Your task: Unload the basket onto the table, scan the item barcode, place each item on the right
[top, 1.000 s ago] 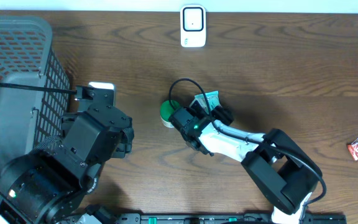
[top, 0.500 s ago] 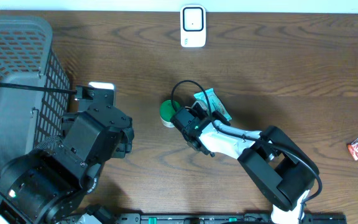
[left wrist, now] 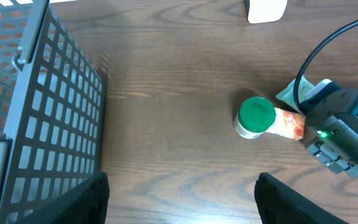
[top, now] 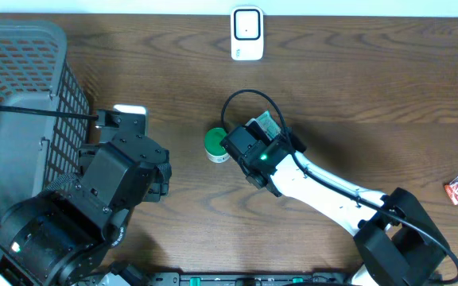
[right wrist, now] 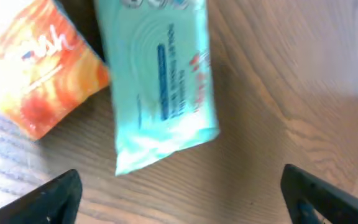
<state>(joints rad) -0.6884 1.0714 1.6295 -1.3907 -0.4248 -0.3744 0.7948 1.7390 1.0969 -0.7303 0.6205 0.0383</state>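
**Scan Procedure: Packet Not Yet Grasped**

We judge the grasp step to be in hand. The right fingers (right wrist: pixel 55 199) stand spread wide, grasping nothing. The teal wipes packet (right wrist: pixel 160 81) lies flat on the counter (right wrist: pixel 291 93) just ahead of them, beside the orange pouch (right wrist: pixel 42 74). The next move calls for advancing, clenching on the packet, then presenting its barcode to the white scanner (top: pixel 246 33). The overhead and left wrist views show the scanner; only the left wrist view shows the left fingers (left wrist: pixel 73 202), released and empty.
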